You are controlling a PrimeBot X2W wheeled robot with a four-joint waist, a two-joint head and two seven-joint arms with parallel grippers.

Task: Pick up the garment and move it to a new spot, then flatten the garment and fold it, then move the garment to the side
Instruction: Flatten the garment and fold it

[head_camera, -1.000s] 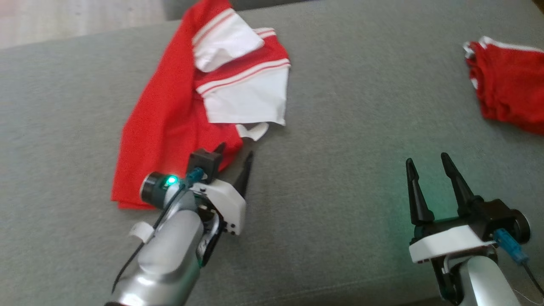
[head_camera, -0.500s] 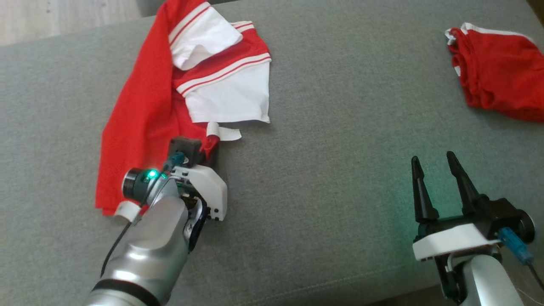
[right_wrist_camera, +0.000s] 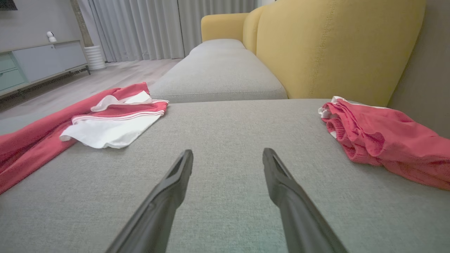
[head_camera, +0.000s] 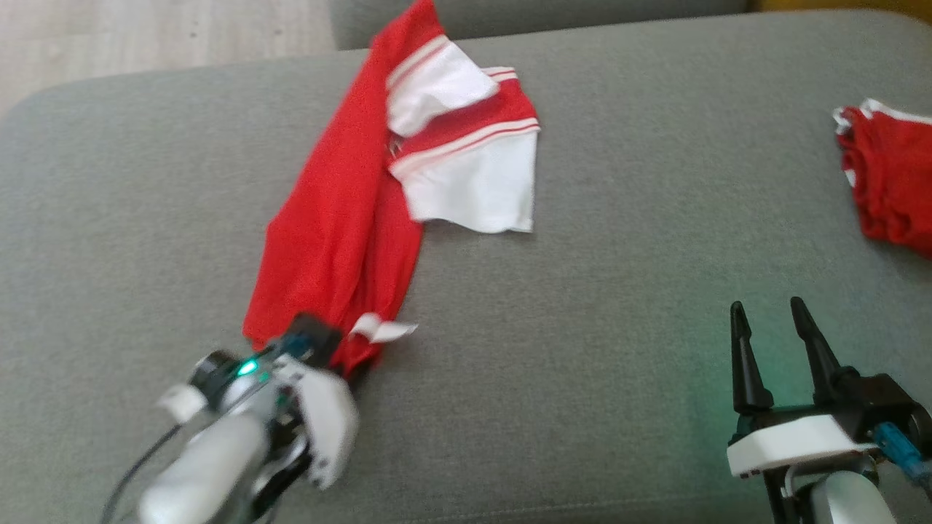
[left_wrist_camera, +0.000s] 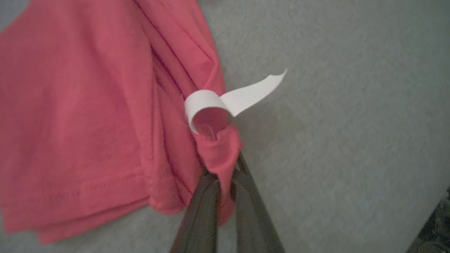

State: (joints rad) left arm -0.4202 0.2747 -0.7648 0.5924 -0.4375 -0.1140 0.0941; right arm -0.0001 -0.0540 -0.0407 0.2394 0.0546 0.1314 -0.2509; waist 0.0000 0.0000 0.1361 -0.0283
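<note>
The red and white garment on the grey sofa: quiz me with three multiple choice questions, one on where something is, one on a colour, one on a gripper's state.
1. Where does the second red garment lie?
A. On the floor.
B. On the grey cushion, beside the yellow backrest.
C. On a chair.

2. What colour is the tag on the garment pinched by the left gripper?
A. Yellow.
B. Black.
C. White.

3. What state is the right gripper in?
A. Open, holding nothing.
B. Shut on cloth.
C. Shut on a strap.

Answers: B, the right wrist view shows it lying by the backrest; C, the curled strip is white in the left wrist view; A, its fingers stand apart over bare cushion.
</note>
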